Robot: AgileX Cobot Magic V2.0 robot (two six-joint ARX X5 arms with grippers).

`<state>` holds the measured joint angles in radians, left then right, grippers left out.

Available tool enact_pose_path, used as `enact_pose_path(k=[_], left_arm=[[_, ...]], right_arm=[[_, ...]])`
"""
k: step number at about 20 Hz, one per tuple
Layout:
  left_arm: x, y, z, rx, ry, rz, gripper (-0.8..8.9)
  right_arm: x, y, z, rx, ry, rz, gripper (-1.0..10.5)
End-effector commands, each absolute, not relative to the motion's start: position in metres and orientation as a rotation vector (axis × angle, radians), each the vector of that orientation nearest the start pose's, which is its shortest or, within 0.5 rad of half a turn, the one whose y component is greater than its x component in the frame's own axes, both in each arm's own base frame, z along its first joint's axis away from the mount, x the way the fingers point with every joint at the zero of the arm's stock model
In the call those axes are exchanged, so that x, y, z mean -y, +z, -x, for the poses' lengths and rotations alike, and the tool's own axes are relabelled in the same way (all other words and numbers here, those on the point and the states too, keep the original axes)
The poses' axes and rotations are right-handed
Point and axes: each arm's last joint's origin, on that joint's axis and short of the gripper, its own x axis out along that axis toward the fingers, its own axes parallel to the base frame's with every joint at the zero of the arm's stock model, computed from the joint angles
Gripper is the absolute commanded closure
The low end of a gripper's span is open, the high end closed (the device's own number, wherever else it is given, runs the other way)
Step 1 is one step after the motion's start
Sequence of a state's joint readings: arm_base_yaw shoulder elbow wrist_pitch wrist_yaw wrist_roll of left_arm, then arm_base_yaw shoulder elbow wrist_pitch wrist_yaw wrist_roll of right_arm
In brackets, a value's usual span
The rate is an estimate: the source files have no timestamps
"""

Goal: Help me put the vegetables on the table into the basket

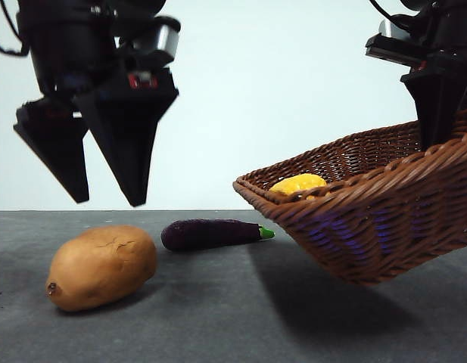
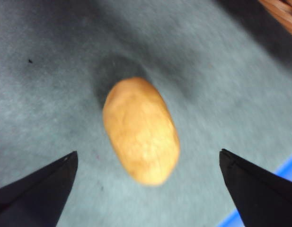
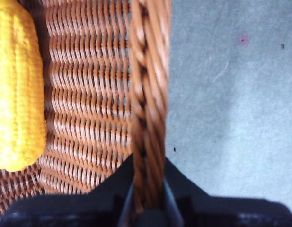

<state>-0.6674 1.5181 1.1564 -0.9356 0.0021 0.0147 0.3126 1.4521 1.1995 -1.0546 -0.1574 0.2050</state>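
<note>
Hovering over table (image 1: 233, 325) in front view: left gripper (image 1: 104, 198), jaws spread wide and empty, above potato (image 1: 102, 266); eggplant (image 1: 210, 234) lies just behind. Right gripper (image 1: 437, 140) holds basket (image 1: 369, 219) tilted off table, corn (image 1: 297, 184) inside. Left wrist view: potato (image 2: 141, 131) between parted jaws, untouched. Right wrist view: jaws clamped on basket rim (image 3: 148, 94), corn (image 3: 18, 90) on woven floor.

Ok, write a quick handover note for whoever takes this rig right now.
Left gripper: jaws open, hovering above the potato, not touching it.
Right gripper: jaws shut on the basket rim, holding it tilted off the table.
Done: the yellow chunk lies in the basket.
Left: the potato and the eggplant lie on the table; both go into the basket.
</note>
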Motion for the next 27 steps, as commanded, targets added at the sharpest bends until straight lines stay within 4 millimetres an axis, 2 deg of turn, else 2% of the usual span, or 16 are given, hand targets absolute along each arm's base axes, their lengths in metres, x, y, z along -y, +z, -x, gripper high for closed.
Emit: enact_pose_path(k=[1,4,9,15,16,17,20,21,27], left_arm=[[0.172,0.231,-0.226,-1.247,-0.531,-0.381,2.32],[0.166,0.22,-0.227,-1.251,-0.509,-0.362,2.28],[0.166,0.213,-0.23,-1.262,-0.501,-0.353,2.28],[0.176,0.184,-0.242,-1.328,-0.52,-0.353,2.3],[0.177,0.182,-0.243,-1.323,-0.518,-0.351,2.65],[0.178,0.182,-0.244,-1.32,-0.516,-0.349,3.63],[0.177,0.182,-0.243,-1.319,-0.525,-0.362,7.71],[0.177,0.182,-0.243,-1.321,-0.528,-0.367,8.32],[0.176,0.187,-0.242,-1.304,-0.531,-0.36,8.23]], right_arm=[[-0.087,0.269,-0.252,-1.344,0.279,-0.07,9.6],[-0.087,0.269,-0.252,-1.343,0.279,-0.071,9.6],[-0.087,0.269,-0.252,-1.343,0.279,-0.071,9.6],[-0.087,0.269,-0.252,-1.344,0.279,-0.071,9.6],[-0.087,0.269,-0.252,-1.344,0.279,-0.071,9.6],[-0.087,0.269,-0.252,-1.344,0.279,-0.071,9.6],[-0.087,0.269,-0.252,-1.343,0.279,-0.071,9.6],[-0.087,0.269,-0.252,-1.343,0.28,-0.07,9.6],[-0.087,0.269,-0.252,-1.343,0.281,-0.068,9.6]])
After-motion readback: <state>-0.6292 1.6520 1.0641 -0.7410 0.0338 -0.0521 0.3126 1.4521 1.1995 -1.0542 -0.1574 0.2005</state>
